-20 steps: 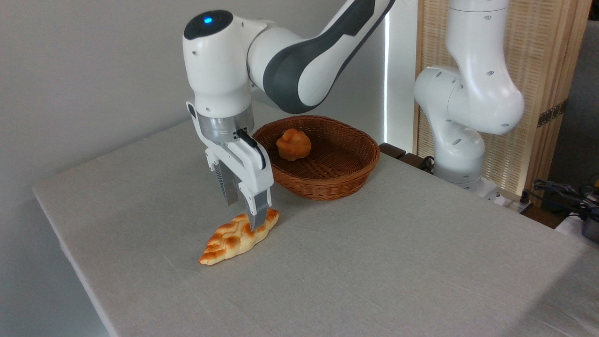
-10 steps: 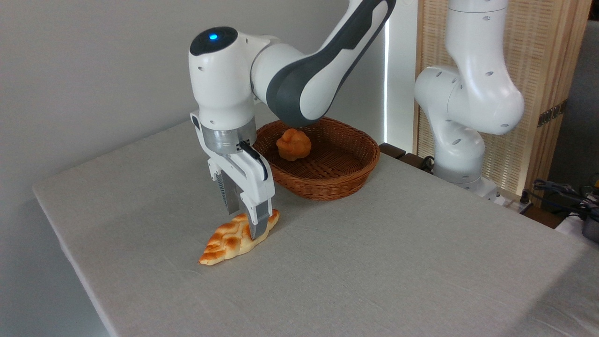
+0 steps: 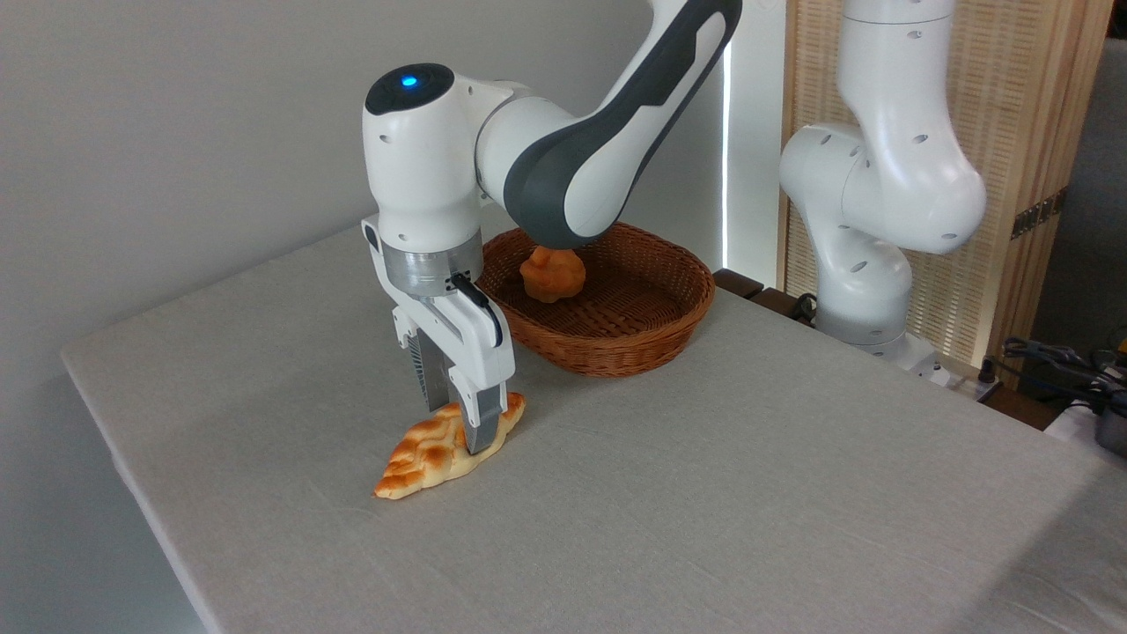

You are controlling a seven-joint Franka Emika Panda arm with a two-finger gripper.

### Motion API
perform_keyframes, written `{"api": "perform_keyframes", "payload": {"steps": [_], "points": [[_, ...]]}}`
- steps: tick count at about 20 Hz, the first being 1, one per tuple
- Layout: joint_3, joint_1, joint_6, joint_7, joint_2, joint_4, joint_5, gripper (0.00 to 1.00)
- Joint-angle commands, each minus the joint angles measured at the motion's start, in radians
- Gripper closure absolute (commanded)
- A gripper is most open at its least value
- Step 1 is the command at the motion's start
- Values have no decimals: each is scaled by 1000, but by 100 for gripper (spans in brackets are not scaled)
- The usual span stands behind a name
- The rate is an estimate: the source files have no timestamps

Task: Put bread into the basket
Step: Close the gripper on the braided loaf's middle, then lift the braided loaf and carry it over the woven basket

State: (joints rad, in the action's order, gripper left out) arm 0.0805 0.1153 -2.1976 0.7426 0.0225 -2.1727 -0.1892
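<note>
Camera view shows the bread lying flat on the bench, left of the middle. The hand is down over its back end, fingers apart, one on each side, ready to squeeze, I think. It does not grip yet. The basket sits well behind, with a bun inside and room left for the bread.

The bread lies on the bench, left of its middle. The claw stands over the bread's right end, one finger on each side. Behind and to the right sits the basket, a bun in it.
</note>
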Motion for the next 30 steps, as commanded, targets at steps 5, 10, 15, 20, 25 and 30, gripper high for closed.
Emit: {"api": "perform_keyframes", "payload": {"steps": [5,10,15,20,25,30], "points": [[1,6,-31,18,-3,-10,-6,96],[1,6,-31,17,-3,-9,-6,95],[1,6,-31,15,-1,-6,-6,96],[1,6,102,9,16,100,-9,95],[2,10,470,12,192,165,-12,92],[-1,101,686,6,324,133,-10,91]]}}
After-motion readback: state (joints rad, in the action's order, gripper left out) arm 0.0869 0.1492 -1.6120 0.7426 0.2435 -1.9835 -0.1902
